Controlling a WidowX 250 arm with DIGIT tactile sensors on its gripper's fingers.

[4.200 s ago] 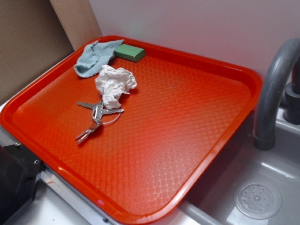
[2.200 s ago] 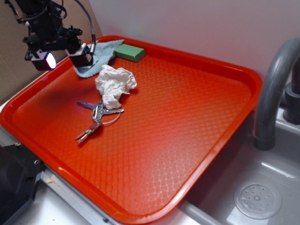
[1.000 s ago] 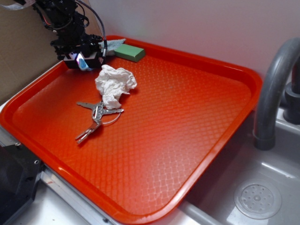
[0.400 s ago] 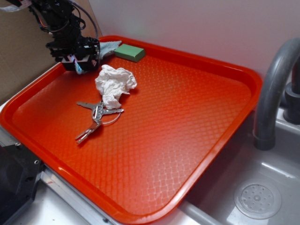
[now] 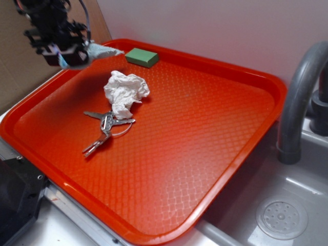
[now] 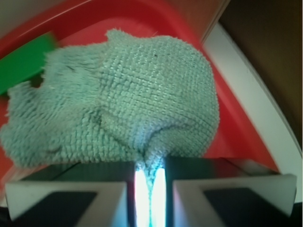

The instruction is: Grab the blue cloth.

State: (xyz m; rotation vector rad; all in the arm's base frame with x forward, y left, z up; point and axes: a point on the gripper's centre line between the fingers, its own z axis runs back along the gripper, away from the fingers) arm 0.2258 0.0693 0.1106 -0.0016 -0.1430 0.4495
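Risen since a moment ago, and shifted toward the far-left corner of the tray: gripper [image 5: 64, 57] now up off the surface, with the blue cloth [image 5: 100, 50] gone from its earlier spot beside the sponge and hanging from the jaws. Nearly closed in the wrist view [image 6: 150, 182], only a thin bright slit between the fingers [image 6: 66, 189], a pinched fold of the blue cloth [image 6: 123, 99] clamped there and the rest spreading out in front, fuzzy and bunched. Held clear above the red tray [image 5: 205, 133], one corner of cloth pointing toward the green sponge [image 5: 142, 57] without touching it. Lower down on the tray: white paper wad [image 5: 125, 91], and just beside its near edge a bunch of keys [image 5: 105, 128]. Behind the gripper, brown cardboard panel [image 5: 31, 77] and pale wall [image 5: 215, 31]. Off to the right, grey sink [image 5: 287, 205] with curved faucet [image 5: 300, 97] and round drain [image 5: 281, 219].
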